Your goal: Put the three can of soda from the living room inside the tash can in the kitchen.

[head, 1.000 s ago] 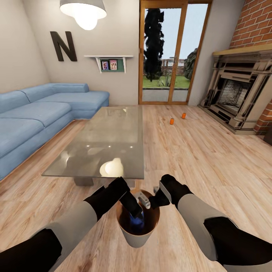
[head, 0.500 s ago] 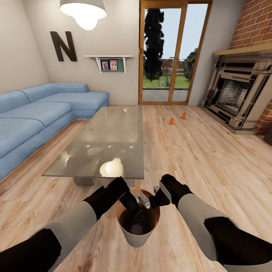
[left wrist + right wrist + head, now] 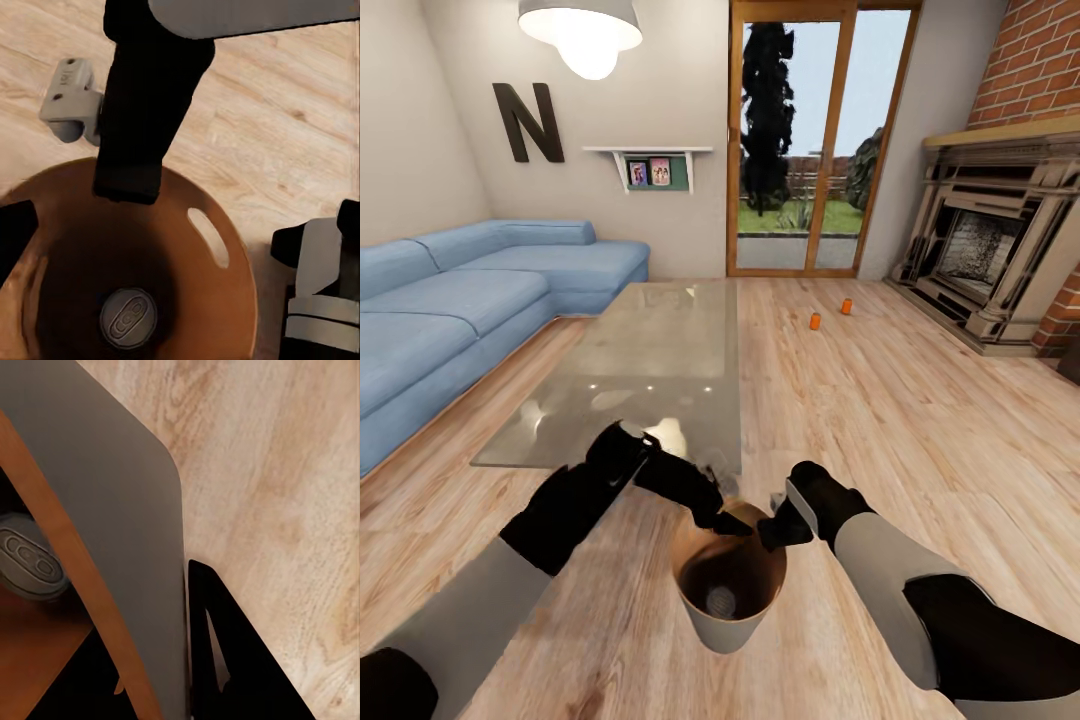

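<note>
Hidden or unclear: my right gripper (image 3: 768,527) sits at the rim of the tash can (image 3: 745,625), and in the right wrist view the pail wall passes between my fingers, so I read it as clamped on that rim. My left gripper (image 3: 722,521) hangs just over the pail's mouth on the table side; both dark fingers show in the left wrist view, apart, with nothing between them.

One can of soda (image 3: 128,318) stands upright on the pail's floor; only its grey top shows, and its blue body is lost in the dark interior. The same top (image 3: 28,556) shows past the pail's rim in the right wrist view. The second soda can (image 3: 814,321) and the third soda can (image 3: 846,306) stand on the plank floor far ahead, near each other, between the glass doors (image 3: 815,140) and the fireplace (image 3: 990,240); too small to make out detail.

Room: the glass table (image 3: 650,375) has its near edge just beyond the pail. The sofa (image 3: 450,300) bounds the left. Open floor runs along the table's right side toward the two cans.

Change: half a second ago my left gripper reached down inside the pail; now that arm is raised and drawn back toward the table, and the pail's mouth is uncovered.
</note>
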